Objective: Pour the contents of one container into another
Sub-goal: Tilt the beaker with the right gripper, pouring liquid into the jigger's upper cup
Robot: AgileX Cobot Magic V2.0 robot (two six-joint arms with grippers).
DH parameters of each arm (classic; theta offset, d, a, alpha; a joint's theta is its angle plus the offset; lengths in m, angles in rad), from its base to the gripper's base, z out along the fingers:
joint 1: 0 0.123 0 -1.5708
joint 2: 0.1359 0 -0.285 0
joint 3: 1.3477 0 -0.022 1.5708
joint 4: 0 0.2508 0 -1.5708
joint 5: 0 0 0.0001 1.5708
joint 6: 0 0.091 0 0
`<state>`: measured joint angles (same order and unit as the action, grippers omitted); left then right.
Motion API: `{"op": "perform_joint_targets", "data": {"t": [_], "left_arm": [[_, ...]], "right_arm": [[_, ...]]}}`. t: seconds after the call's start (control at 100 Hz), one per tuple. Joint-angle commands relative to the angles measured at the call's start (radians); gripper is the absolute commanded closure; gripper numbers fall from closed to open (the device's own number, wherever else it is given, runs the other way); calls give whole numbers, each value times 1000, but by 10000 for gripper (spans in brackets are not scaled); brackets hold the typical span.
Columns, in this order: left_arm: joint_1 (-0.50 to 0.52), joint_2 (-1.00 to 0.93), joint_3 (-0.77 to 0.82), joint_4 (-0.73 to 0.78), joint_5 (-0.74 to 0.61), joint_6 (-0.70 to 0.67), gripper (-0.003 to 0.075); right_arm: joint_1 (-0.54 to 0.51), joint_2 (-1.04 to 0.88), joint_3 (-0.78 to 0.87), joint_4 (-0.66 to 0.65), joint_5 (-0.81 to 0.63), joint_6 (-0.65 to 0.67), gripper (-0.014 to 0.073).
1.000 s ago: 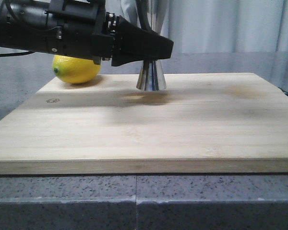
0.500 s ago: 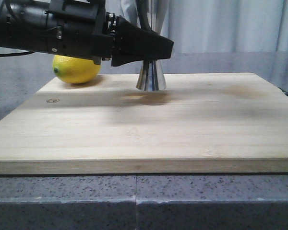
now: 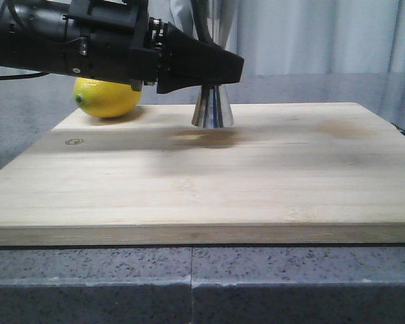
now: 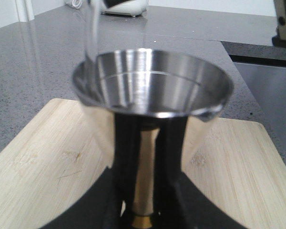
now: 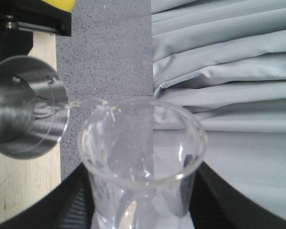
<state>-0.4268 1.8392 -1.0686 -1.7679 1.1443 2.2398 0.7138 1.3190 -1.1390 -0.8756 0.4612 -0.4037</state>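
- Front view: the left gripper (image 3: pixel 219 67) reaches in from the left side, level, over the far part of the wooden cutting board (image 3: pixel 209 175). Its black fingers (image 3: pixel 202 64) cross the steel jigger (image 3: pixel 212 108) above its lower cone. The jigger is held upright just above the board near the far edge, roughly midway along it. A lemon (image 3: pixel 106 96) lies at the board's far left corner, partly behind the arm. The board rests on a speckled grey surface (image 3: pixel 189 283), and pale curtains (image 3: pixel 324 34) hang beyond.
- Left wrist view: the jigger's (image 4: pixel 152 90) open upper cup fills the middle, and its gold-banded waist (image 4: pixel 142 220) sits between the two dark fingers (image 4: pixel 171 157), which are closed against its narrow stem. A clear streak drops to the cup's rim on one side; whether it is the beaker or liquid I cannot tell.
- Right wrist view: the right gripper (image 5: pixel 143 200) holds the glass beaker (image 5: pixel 143 162), with a dark finger (image 5: pixel 76 200) pressed on each side of the glass. The beaker is tilted with its pouring lip just beside the jigger's (image 5: pixel 26 107) rim, and a thin clear stream (image 5: pixel 83 104) bridges lip and cup. The lemon's (image 5: pixel 62 4) yellow edge shows at the frame edge.
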Motion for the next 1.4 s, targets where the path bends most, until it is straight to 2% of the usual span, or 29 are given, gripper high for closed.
{"op": "perform_joint_targets", "data": {"t": [0.0,1.39], "left_arm": [[-11,-44,-28,-84,61,-8,659],[-11,-44,-28,-84,38,-4,659]], "right_arm": [[1,-26,-40,-42,-45,-8,295],[1,-26,-40,-42,-38,-69,295]]}}
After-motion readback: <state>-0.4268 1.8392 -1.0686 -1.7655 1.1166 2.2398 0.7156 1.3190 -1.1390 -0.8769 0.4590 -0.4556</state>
